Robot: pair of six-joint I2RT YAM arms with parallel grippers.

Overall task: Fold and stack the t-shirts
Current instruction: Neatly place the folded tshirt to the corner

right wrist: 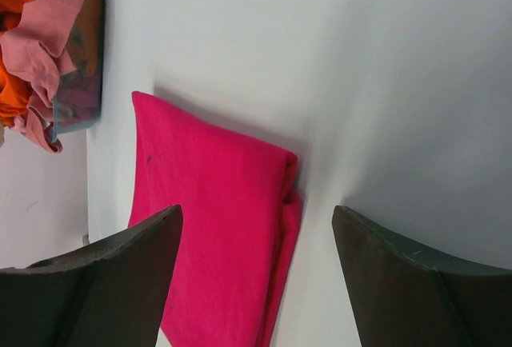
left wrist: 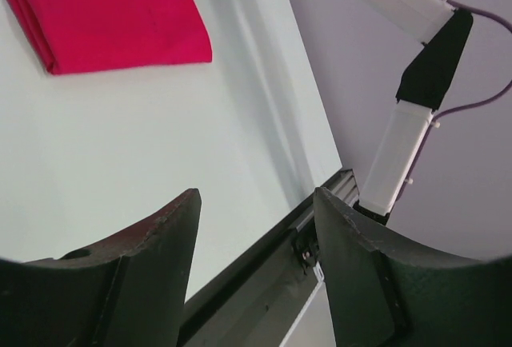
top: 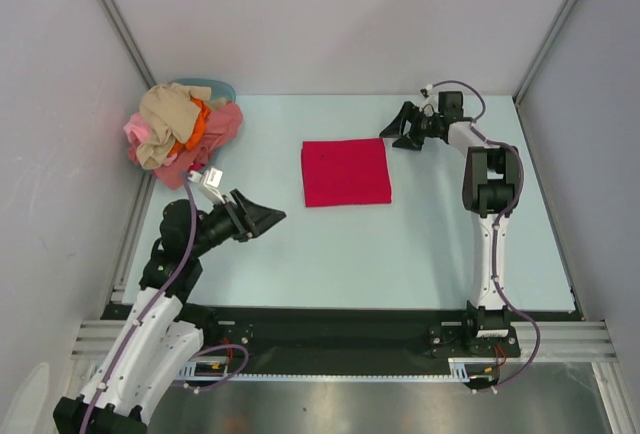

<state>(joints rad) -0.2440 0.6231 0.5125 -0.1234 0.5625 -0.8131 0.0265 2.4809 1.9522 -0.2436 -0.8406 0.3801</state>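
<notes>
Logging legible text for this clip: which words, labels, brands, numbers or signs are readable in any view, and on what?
None: no text is readable in any of the three views.
The folded red t-shirt is plain, with no print or tag showing.
The heap of t-shirts shows no lettering.
The light-blue tub behind it shows none either; little of it is visible.

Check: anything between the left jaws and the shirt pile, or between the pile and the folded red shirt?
Nothing visible. Only bare table lies between the pile and the folded red shirt. The left gripper has its jaws open and empty, but it points away from the pile, with its own wrist nearer to it.
</notes>
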